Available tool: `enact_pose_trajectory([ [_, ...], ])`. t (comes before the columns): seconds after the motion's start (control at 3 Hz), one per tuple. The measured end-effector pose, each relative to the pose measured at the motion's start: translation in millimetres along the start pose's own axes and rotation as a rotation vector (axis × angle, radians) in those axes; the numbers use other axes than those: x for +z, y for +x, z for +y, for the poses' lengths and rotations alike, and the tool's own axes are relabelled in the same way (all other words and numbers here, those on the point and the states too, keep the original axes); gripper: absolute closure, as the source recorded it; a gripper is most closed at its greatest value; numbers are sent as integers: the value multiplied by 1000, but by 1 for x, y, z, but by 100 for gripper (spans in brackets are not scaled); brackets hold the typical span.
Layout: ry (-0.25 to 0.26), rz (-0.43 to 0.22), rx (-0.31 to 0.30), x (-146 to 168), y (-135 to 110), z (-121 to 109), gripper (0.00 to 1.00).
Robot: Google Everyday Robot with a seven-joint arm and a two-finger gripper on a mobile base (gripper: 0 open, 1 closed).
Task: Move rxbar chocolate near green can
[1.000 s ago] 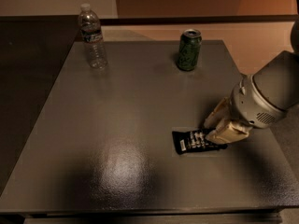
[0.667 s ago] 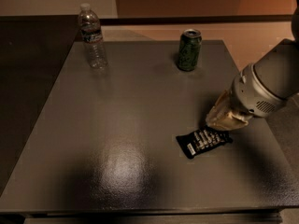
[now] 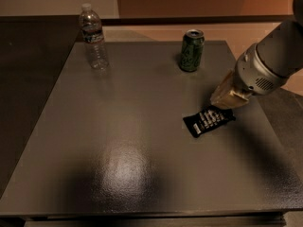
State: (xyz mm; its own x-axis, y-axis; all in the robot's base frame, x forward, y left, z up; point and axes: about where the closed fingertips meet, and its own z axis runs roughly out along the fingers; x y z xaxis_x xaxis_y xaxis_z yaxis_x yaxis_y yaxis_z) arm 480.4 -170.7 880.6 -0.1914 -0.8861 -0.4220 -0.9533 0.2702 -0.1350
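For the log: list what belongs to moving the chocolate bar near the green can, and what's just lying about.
Job: chocolate bar, held above the table right of centre; green can, upright at the back; tool, at the bar's right end.
Lying about: water bottle, back left on the table.

The arm (image 3: 277, 51) comes in from the right edge as a thick, smooth cylinder. Its shell is pale grey and matt, and warm orange light falls along its upper side. Near its lower end a lighter silver ring (image 3: 246, 72) runs round the body. Beside the ring sits a small patch of dark dots (image 3: 262, 83), like a vent grille. Beyond the ring the shape narrows into the gripper (image 3: 225, 100), a blocky cream-tan piece at the arm's lower left end, right of the view's middle. A darker grey curved part (image 3: 298, 1) shows in the top right corner.
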Motion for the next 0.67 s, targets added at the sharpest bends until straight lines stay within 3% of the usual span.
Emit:
enact_pose_trajectory([
  [0.67,106,-27,98,2,-4,-70,100],
])
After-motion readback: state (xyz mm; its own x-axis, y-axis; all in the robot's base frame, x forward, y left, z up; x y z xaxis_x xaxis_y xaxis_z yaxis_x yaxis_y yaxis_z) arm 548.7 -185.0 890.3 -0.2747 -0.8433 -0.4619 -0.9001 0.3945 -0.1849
